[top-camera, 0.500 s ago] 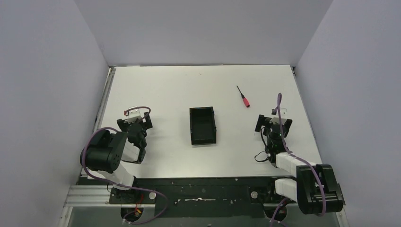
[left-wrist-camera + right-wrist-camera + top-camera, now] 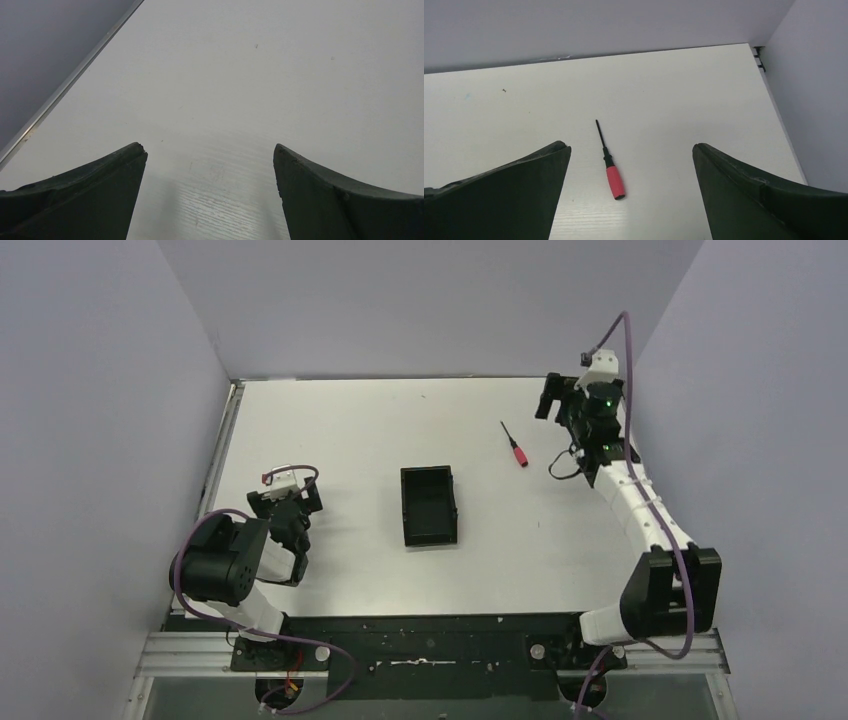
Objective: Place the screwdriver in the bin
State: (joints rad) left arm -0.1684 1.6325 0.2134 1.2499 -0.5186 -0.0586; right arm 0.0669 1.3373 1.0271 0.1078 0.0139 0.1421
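Lying loose on table (image 2: 330, 430): screwdriver (image 2: 610, 165), apart from bin (image 2: 430, 505). Right gripper (image 2: 630, 147) near, jaws wide; left gripper (image 2: 210, 150) jaws apart.

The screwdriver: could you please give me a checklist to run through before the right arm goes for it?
1. Right gripper open: ok, jaws wide apart.
2. Screwdriver free to grasp: ok, lying flat on the table, nothing touching it.
3. Gripper centred over it: not ok; in the right wrist view it lies left of centre.
4. Gripper height above the table: cannot tell.
5. Bin ready: ok, upright and empty.
6. Left gripper out of the way: ok, open, on the bin's far side from the screwdriver.
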